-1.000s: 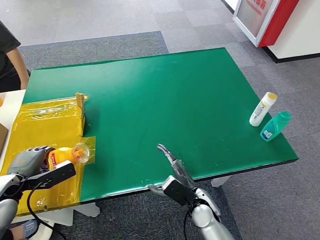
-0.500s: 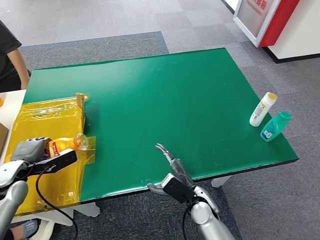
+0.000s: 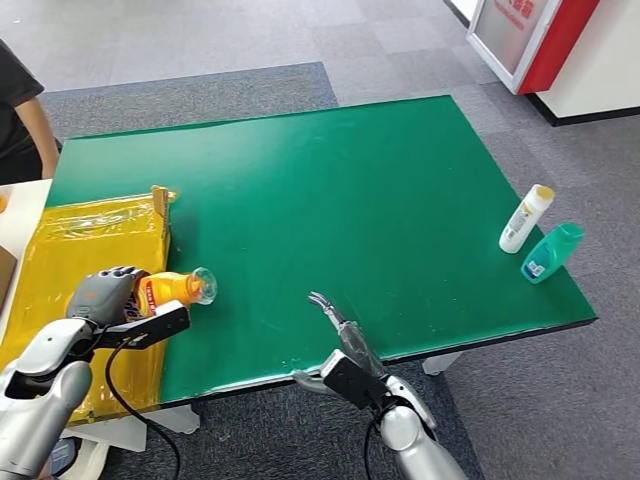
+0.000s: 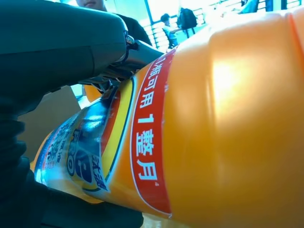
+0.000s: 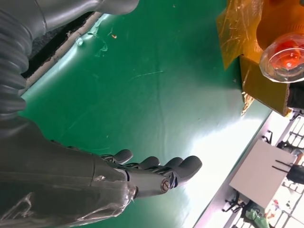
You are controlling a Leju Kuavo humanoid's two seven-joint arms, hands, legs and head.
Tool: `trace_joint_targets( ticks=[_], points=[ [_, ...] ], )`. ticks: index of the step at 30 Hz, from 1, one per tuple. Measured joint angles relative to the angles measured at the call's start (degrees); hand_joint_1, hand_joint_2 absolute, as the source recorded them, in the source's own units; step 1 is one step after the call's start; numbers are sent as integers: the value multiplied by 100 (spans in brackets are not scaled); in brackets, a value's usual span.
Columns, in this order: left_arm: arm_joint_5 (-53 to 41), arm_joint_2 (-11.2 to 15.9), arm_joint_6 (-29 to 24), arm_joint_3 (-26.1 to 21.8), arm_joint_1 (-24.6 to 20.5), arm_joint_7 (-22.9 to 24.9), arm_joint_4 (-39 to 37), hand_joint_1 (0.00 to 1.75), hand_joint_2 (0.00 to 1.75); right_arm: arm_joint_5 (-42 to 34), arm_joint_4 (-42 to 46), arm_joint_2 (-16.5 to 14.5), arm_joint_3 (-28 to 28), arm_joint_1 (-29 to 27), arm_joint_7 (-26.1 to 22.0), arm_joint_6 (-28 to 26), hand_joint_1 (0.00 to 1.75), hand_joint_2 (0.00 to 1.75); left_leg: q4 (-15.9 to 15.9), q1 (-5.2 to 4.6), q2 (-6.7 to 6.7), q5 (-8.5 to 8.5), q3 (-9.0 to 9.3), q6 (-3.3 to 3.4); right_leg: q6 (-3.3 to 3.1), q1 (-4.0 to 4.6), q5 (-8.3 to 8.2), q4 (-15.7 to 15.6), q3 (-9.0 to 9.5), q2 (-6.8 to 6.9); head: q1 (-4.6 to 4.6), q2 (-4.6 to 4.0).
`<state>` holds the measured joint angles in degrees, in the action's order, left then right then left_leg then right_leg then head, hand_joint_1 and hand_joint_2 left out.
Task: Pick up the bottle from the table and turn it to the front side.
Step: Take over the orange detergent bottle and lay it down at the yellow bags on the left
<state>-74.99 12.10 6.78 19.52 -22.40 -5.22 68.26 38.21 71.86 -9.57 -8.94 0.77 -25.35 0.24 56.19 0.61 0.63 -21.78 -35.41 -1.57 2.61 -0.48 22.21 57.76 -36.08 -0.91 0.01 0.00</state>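
Note:
My left hand grips an orange bottle with a clear cap, held on its side above the edge of the yellow sheet, cap toward the table's middle. Up close, the bottle shows a red and blue label, with my left hand wrapped around it. My right hand hovers over the near edge of the green table, fingers stretched out and holding nothing. From the right wrist, the same flat hand lies over the green top, and the bottle's clear cap shows at the far side.
A white bottle and a teal bottle stand at the table's right edge. A small cardboard piece stands at the yellow sheet's corner. A person's arm is at the far left. A red and white stand is behind the table.
My left hand has lifted the orange bottle off the yellow sheet and carried it right, toward the green surface. The right hand has barely moved.

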Motion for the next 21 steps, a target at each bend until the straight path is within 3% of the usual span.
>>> trace_joint_targets(
  ticks=[9, 10, 13, 14, 21],
  points=[
    [231, 34, -30, 141, -63, -294, -71, 155, 175, -13, -49, 0, -15, 4, -12, 0, 0, 175, 0, 0, 0, 0, 0, 1, 1, 0, -1, 0, 3, 0, 2, 0],
    [289, 62, -13, 178, -87, -325, -99, 140, 175, -23, -63, 0, -25, 6, -19, 0, 0, 175, 0, 0, 0, 0, 0, 1, 1, 0, -1, 0, 4, 0, 2, 0],
    [467, 174, 110, 303, -178, -353, -202, 31, 175, -50, -123, 1, -50, 15, -42, 0, 0, 175, 0, 0, 0, 0, 1, 0, 0, 0, -1, 0, 5, 0, 2, 0],
    [518, 209, 159, 340, -204, -344, -236, 5, 175, -57, -145, 1, -53, 18, -49, 0, 0, 175, 0, 0, 0, 0, 2, 0, 0, 0, -1, 1, 5, 0, 1, 0],
    [701, 348, 374, 489, -200, -49, -407, 0, 175, -88, -250, 10, -61, 27, -61, 6, 0, 175, 0, 1, 1, 3, 0, 0, 0, 1, -1, 2, 4, 1, 1, 0]
  ],
)
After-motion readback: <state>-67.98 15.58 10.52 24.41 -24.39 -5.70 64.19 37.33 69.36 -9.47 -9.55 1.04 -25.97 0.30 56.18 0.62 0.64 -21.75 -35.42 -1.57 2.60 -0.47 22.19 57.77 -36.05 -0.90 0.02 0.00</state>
